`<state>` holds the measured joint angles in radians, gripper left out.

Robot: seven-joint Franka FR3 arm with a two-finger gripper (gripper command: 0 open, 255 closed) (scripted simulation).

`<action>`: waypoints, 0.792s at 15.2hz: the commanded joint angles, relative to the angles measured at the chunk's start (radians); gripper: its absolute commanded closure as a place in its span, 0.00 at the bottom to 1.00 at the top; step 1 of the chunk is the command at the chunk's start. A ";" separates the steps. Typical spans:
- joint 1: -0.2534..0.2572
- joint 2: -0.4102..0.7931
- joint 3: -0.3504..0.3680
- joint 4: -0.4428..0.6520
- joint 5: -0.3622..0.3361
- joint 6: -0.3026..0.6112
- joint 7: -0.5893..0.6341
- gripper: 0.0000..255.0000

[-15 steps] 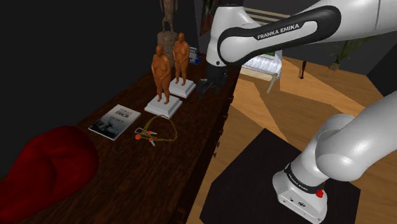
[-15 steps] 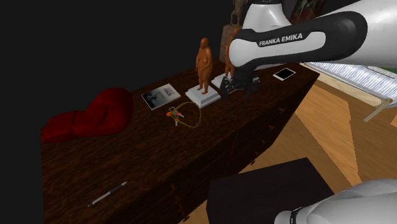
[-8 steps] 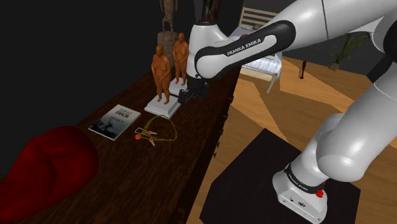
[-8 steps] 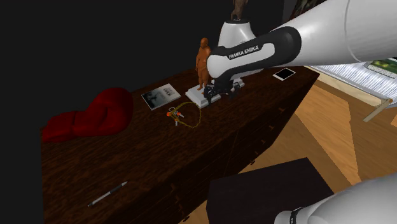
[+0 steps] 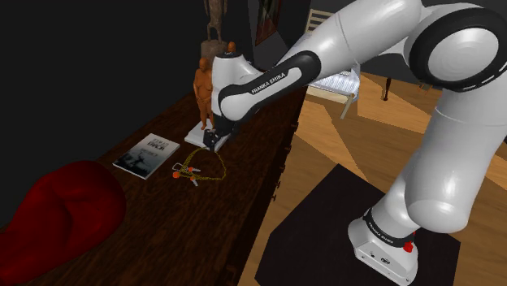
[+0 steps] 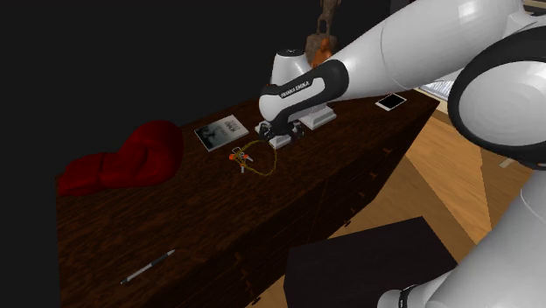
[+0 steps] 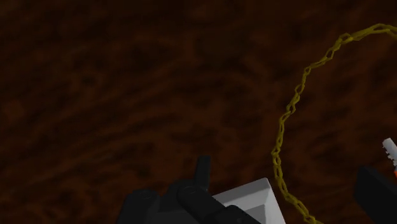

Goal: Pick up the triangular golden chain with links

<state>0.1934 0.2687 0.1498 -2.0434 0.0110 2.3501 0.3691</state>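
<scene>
shoulder / gripper (image 5: pixel 213 145): low over the white figurine base (image 5: pixel 197 138), at its corner facing the red boxing glove
shoulder / gold chain (image 5: pixel 213 169): flat on the dark wood tabletop (image 5: pixel 162 227), just beside the base on its glove side, short of the fingers
shoulder / book (image 5: pixel 146 155): also glove-side of the base, farther out than the chain
second exterior / gripper (image 6: pixel 280 140): just off the base (image 6: pixel 322 115), right at the loop's nearest corner
second exterior / gold chain (image 6: pixel 261 163): thin triangular loop of links, long axis running away from the base roughly along the table; key bunch (image 6: pixel 238 157) touching its side
second exterior / pen (image 6: pixel 147 267): well away from the base, past the glove (image 6: pixel 122 162)
wrist / gripper (image 7: pixel 283 168): fingers spread, pinching nothing
wrist / gold chain (image 7: pixel 284 121): matte yellow oval links curving over wood grain, one strand passing between the fingers, untouched
next move, judged: short drop onto that strand, then pinch across it
</scene>
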 commanded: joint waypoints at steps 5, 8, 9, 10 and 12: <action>0.014 0.087 -0.001 0.032 -0.015 0.055 0.014 0.00; 0.017 0.119 -0.004 0.026 -0.021 0.094 0.016 0.00; 0.017 0.119 -0.004 0.026 -0.021 0.094 0.016 0.00; 0.017 0.119 -0.004 0.026 -0.021 0.094 0.016 0.00; 0.016 0.119 -0.004 0.026 -0.021 0.093 0.014 1.00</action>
<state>0.2063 0.3825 0.1423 -2.0163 -0.0110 2.4369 0.3841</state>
